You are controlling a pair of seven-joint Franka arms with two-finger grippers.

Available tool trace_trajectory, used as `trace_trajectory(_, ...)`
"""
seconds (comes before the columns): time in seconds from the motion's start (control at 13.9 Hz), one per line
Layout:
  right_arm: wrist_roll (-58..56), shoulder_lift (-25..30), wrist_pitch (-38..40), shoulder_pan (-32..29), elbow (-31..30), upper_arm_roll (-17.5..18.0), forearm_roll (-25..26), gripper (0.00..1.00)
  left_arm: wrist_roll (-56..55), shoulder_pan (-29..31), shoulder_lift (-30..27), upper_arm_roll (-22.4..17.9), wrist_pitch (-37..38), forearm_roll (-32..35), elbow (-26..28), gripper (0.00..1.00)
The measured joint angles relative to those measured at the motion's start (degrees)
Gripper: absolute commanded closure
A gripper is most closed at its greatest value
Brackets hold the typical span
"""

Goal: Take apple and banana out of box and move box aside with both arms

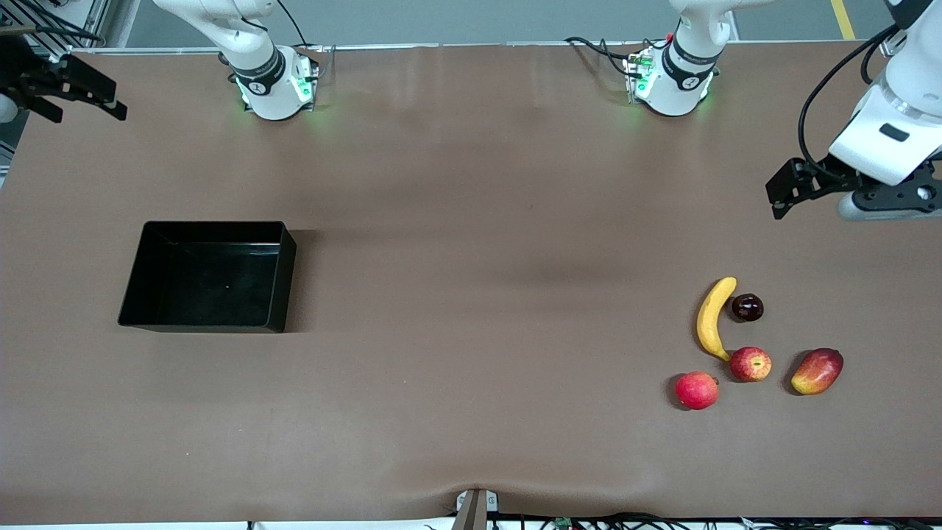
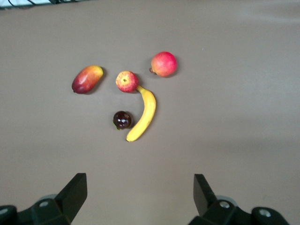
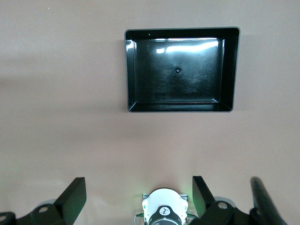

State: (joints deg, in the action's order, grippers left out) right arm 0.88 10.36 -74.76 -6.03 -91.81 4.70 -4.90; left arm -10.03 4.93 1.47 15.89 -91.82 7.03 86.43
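Note:
The yellow banana lies toward the left arm's end of the table. Its lower tip touches the red apple with yellow streaks. The glossy black box sits empty toward the right arm's end. My left gripper hangs open over bare table at the left arm's end, apart from the fruits, holding nothing. My right gripper is open and empty, up over the table's corner beside the right arm's base.
A plain pinkish-red round fruit lies nearest the front camera, and a red-and-yellow mango lies beside the apple. A small dark round fruit rests against the banana's upper end. Brown table stretches between the box and the fruits.

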Motion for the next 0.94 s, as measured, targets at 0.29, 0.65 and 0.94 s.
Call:
trace_trajectory(0.29,0.03,-0.45,-3.80,0.21,0.53,-0.13,2.47,0.00,0.08,-5.97,-3.24,-7.23,1.71,-3.80,3.50,0.00)
trace_trajectory(0.65,0.04,-5.22,-4.50,0.38,5.77,-0.10,4.44,0.00,0.11,-7.27,-6.05,-9.71,1.77,-5.54,5.84,0.00)
trace_trajectory(0.94,0.04,-6.91,-4.36,0.50,7.25,0.10,2.68,0.00,0.11,-7.30,-5.99,-9.75,1.72,-5.18,5.86,0.00)
